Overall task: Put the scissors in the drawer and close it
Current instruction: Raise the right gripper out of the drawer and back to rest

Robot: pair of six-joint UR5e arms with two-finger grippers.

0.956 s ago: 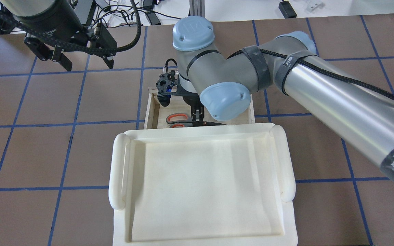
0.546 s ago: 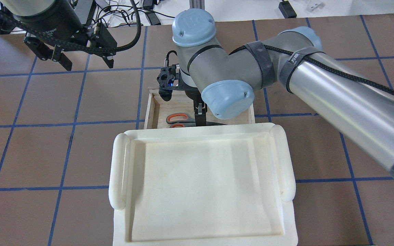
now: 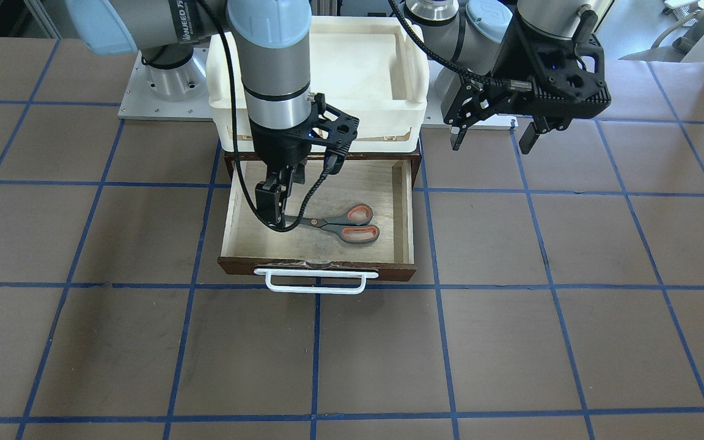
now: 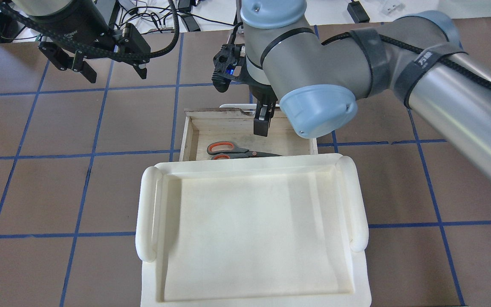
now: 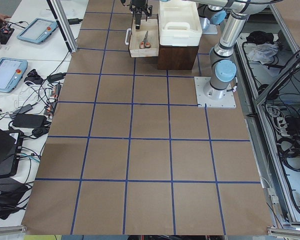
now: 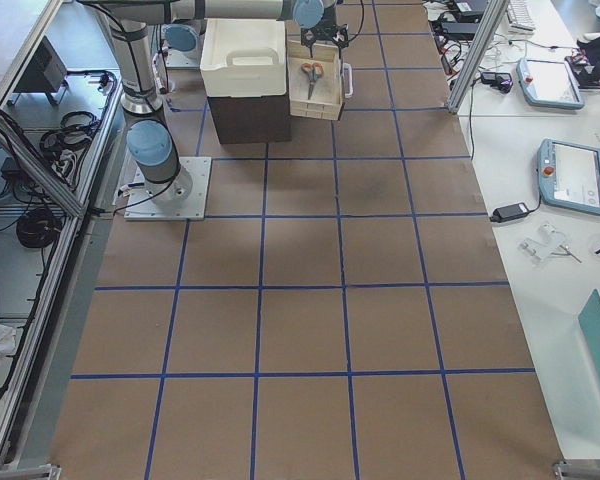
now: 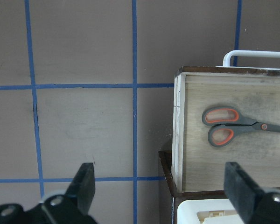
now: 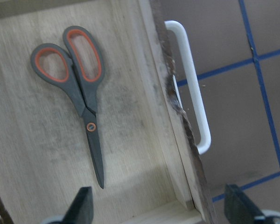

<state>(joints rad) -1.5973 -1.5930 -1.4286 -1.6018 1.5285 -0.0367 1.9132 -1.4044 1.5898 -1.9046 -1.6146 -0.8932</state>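
Note:
The scissors [image 3: 340, 226] lie flat on the pale floor of the open drawer [image 3: 410, 208], handles toward its right wall in the front-facing view. My right gripper [image 3: 272, 208] hangs above the drawer, over the blade end, clear of the scissors [image 8: 81, 93]. The right wrist view shows its fingers [image 8: 84, 207] spread wide with nothing between them, so it is open. My left gripper [image 3: 492, 134] hovers open over bare table beside the drawer [image 7: 177, 116], holding nothing. The drawer's white bar handle [image 3: 315, 287] sticks out from the dark front panel.
A cream-white plastic tray [image 4: 147, 221] sits on top of the dark cabinet that holds the drawer. Brown table with blue grid lines lies all around. Cables and tablets are on side benches beyond the table's edge.
My right gripper has lifted off the scissors and drawn back toward the drawer's front; the scissors stay where they lay. The left gripper has shifted only slightly.

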